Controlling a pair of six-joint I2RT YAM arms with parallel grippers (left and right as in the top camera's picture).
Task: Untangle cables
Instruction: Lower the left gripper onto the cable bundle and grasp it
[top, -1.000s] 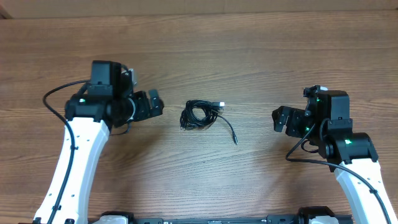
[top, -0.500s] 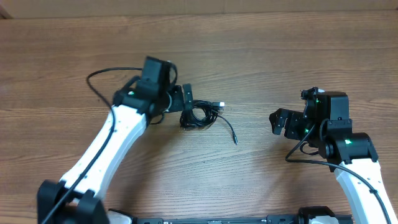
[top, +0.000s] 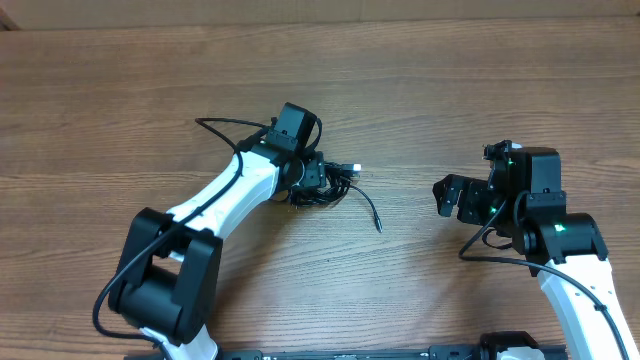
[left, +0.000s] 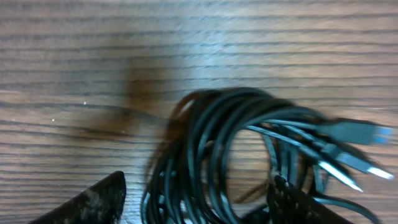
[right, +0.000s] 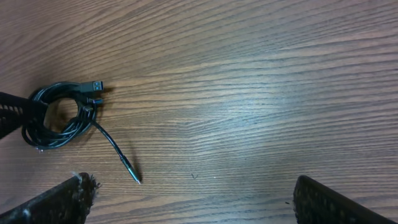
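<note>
The cables (top: 325, 188) are a small coiled bundle of thin black cords on the wooden table, with a silvery plug (top: 352, 165) at the upper right and one loose end (top: 376, 222) trailing down right. My left gripper (top: 312, 176) is open and sits on the bundle's left part, its fingers either side of the coils in the left wrist view (left: 196, 199). The bundle takes up the lower middle and right of that view (left: 236, 155). My right gripper (top: 448, 195) is open and empty, well to the right of the bundle. The bundle lies at the far left in the right wrist view (right: 59, 115).
The wooden table (top: 400, 90) runs across the whole view. My left arm's own thick black wire (top: 225, 130) loops above the arm. My right arm's wire (top: 480, 245) hangs beside it.
My left arm has swung right from the table's left side and brought its gripper onto the cable bundle. The right arm has barely moved. The bundle lies in the same spot.
</note>
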